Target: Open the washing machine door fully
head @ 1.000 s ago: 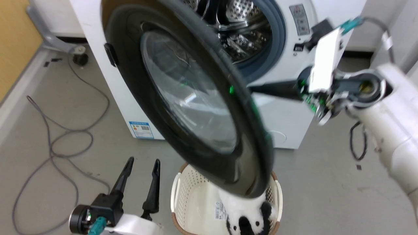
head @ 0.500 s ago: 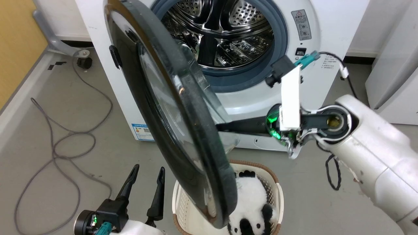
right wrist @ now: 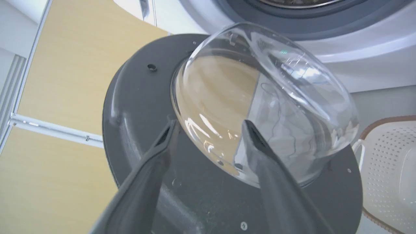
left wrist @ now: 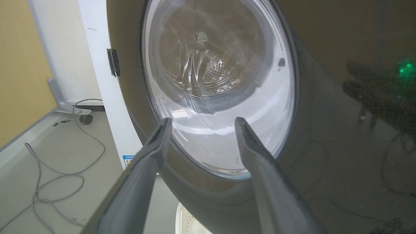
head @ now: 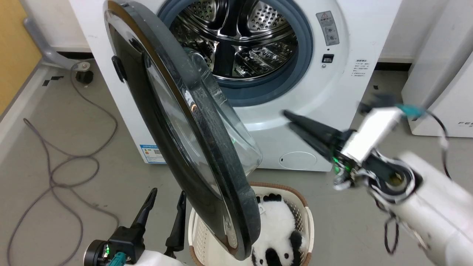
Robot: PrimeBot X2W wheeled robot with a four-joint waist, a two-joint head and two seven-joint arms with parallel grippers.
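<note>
Scuffed grey floor, a loose cable looping at the left. Standing on it, the washing machine: a white box, grey rubber-ringed mouth, perforated steel drum laid bare. Hinged on the left, the washing machine door now juts out almost edge-on to the head camera. Swung wider than a second ago, then still masking much of the drum. Right gripper, half a second back reaching in behind the door's rim, now drawn clear and motion-blurred, long dark fingers spread with nothing between. Left gripper low beside the outer face, likewise parted and empty, no contact visible. Judged well past halfway and about as far open as it will be, so probably no further push on the inner face. Glossy black disc, thick rounded rim, matte grey inner plate, clear glass bowl bulging from it. Below the door's lower edge, a cream perforated plastic basket, brown-rimmed, holding a fluffy plush panda.
</note>
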